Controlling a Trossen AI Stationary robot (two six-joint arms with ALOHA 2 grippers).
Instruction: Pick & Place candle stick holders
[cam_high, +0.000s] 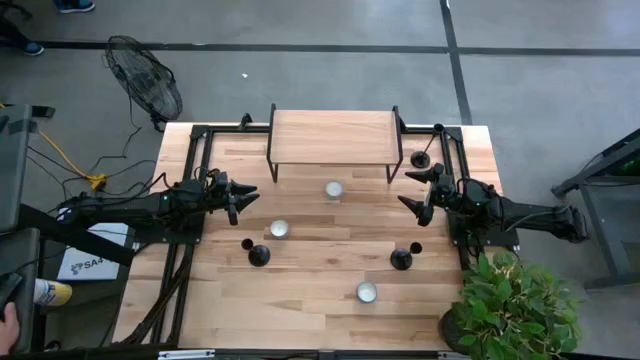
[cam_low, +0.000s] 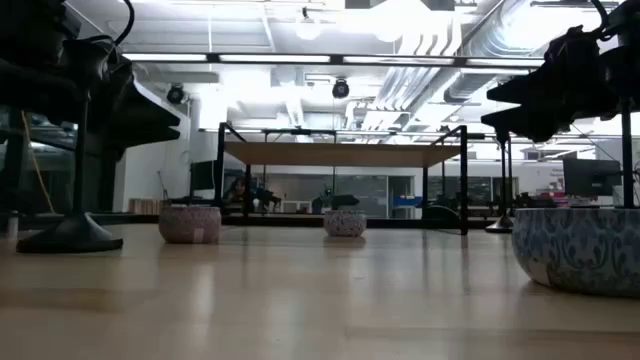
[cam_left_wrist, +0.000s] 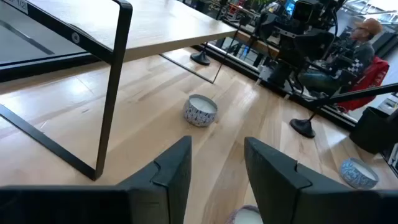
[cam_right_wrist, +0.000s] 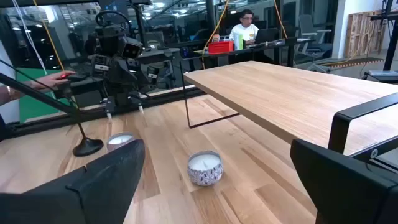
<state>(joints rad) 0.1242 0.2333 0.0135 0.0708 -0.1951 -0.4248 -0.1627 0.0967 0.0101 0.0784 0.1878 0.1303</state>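
Nothing is being carried yet: the left end effector (cam_high: 247, 197) is hovering part open and the right end effector (cam_high: 415, 190) wide open while three candle stick holders (cam_high: 258, 255) are standing untouched on the worktop (cam_high: 310, 300), awaiting an approach.

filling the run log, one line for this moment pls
left gripper: part open, empty | right gripper: open, empty | candle stick holders: standing on table, untouched

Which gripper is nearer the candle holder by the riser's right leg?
Right. The right gripper hangs open just in front of that candle holder near the table's back right corner. The left gripper, only part open, is across the table beyond the riser shelf.
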